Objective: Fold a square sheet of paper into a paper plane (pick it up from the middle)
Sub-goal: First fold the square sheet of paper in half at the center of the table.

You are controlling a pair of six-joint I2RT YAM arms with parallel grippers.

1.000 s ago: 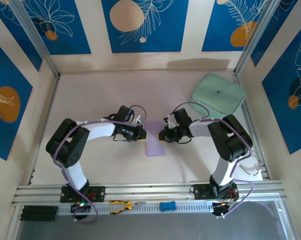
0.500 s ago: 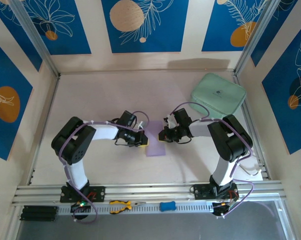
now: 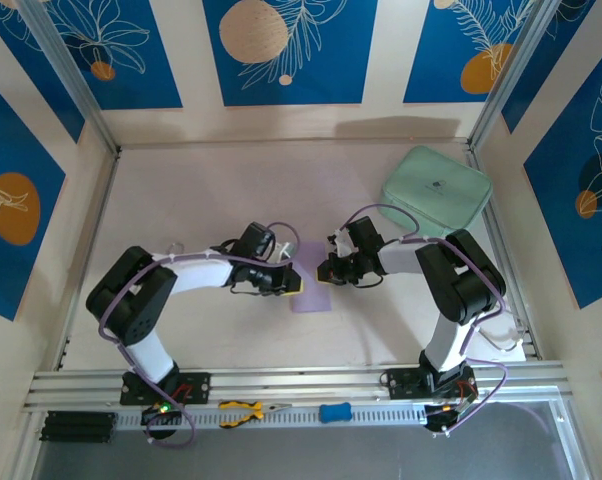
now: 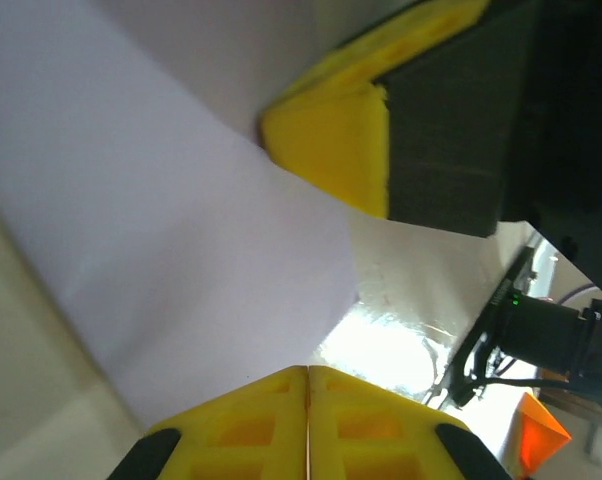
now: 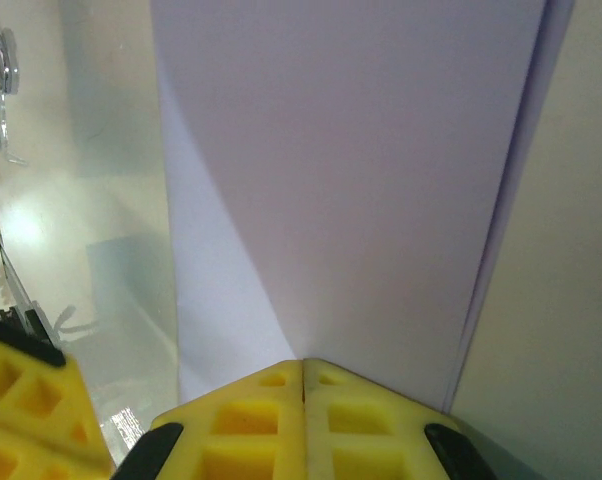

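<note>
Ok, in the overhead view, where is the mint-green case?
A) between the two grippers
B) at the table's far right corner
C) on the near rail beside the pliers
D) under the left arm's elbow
B: the mint-green case lies at the far right corner of the table, well apart from the folded lavender paper at the middle.

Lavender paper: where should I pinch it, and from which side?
Probably the middle of the right long edge of the lavender paper, coming low from the right with the right claw. It lies flat as a narrow strip, that edge facing the claw.
</note>
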